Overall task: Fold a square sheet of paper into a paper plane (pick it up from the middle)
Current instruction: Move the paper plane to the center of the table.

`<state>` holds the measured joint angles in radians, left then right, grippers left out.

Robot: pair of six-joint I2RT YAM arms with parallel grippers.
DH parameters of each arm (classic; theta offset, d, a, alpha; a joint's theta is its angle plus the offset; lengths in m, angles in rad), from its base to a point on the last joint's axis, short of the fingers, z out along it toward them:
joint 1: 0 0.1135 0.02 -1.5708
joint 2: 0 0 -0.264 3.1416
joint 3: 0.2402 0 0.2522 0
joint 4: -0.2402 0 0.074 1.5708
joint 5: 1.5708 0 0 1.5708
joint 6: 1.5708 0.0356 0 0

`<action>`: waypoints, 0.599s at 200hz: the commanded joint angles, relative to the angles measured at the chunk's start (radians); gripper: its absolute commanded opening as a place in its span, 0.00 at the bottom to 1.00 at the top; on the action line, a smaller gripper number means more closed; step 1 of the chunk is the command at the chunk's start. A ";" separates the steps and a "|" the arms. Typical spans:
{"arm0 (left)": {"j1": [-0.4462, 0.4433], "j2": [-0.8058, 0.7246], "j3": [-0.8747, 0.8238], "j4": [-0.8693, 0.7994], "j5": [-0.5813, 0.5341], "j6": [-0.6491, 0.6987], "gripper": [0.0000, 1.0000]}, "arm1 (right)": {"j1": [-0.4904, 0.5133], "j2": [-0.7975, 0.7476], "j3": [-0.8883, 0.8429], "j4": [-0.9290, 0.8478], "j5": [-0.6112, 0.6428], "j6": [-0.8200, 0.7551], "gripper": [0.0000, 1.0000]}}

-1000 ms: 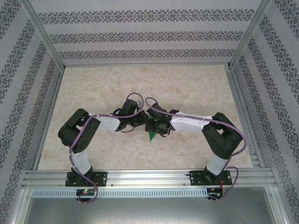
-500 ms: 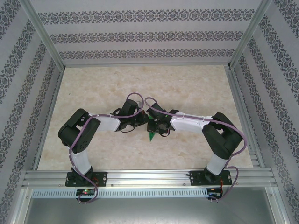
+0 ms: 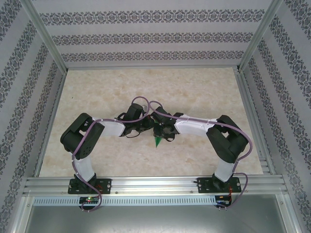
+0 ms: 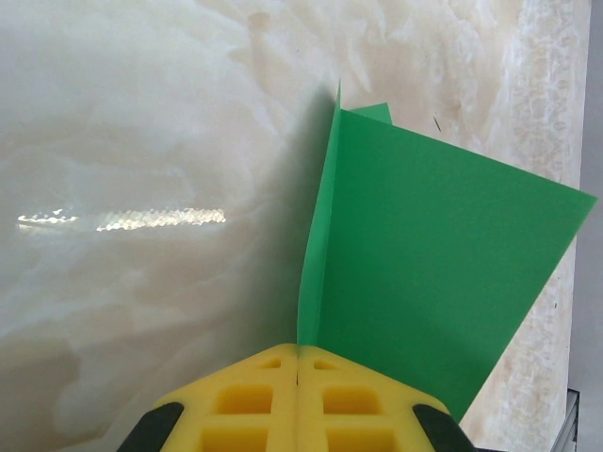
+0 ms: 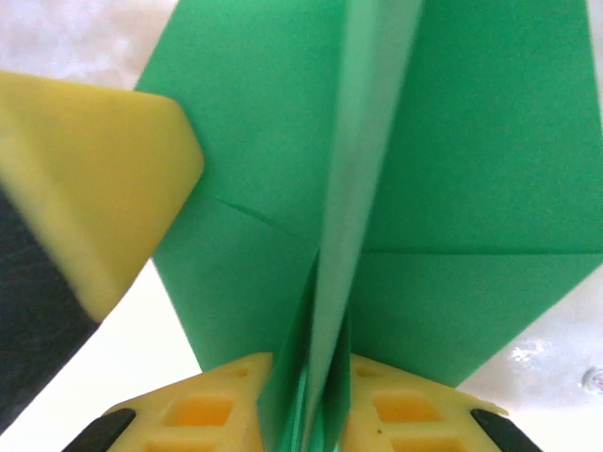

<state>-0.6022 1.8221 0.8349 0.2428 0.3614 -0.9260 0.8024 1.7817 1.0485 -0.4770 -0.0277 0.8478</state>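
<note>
The green paper plane (image 5: 245, 141) is a folded sheet with a centre ridge and two wings. It is held off the table where both arms meet. My right gripper (image 5: 306, 363) is part open around the ridge, its yellow pads closing in on the layered fold from both sides. My left gripper (image 4: 298, 350) is shut on an edge of the green paper (image 4: 424, 264), which fans out up and to the right. Its yellow finger (image 5: 94, 169) shows at the left of the right wrist view. From above, a green tip (image 3: 157, 142) pokes out below the left gripper (image 3: 147, 127) and right gripper (image 3: 156, 132).
The marble-patterned table (image 3: 146, 87) stretches behind and beside the arms. Patterned walls (image 3: 146, 36) with metal frame posts enclose it on three sides. An aluminium rail (image 3: 155, 184) carrying both arm bases runs along the near edge.
My right gripper's jaws have closed in on the paper's ridge. The right arm's elbow has shifted slightly left. The left gripper has stayed shut on the paper.
</note>
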 commanded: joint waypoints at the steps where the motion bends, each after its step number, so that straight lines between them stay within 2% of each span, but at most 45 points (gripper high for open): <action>1: 0.017 -0.039 -0.006 -0.012 0.002 -0.002 0.02 | -0.012 0.015 0.028 -0.035 0.036 0.013 0.21; 44: 0.078 -0.122 -0.018 -0.091 -0.015 0.033 0.29 | -0.021 -0.015 0.044 -0.098 0.089 -0.072 0.08; 80: 0.157 -0.222 -0.058 -0.186 -0.070 0.063 0.45 | -0.047 -0.034 0.078 -0.164 0.108 -0.202 0.09; 120: 0.182 -0.294 -0.071 -0.331 -0.227 0.082 0.66 | -0.058 0.008 0.127 -0.210 0.117 -0.262 0.11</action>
<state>-0.4301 1.5650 0.7818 0.0345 0.2459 -0.8738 0.7506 1.7817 1.1339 -0.6434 0.0521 0.6533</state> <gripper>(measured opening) 0.620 0.109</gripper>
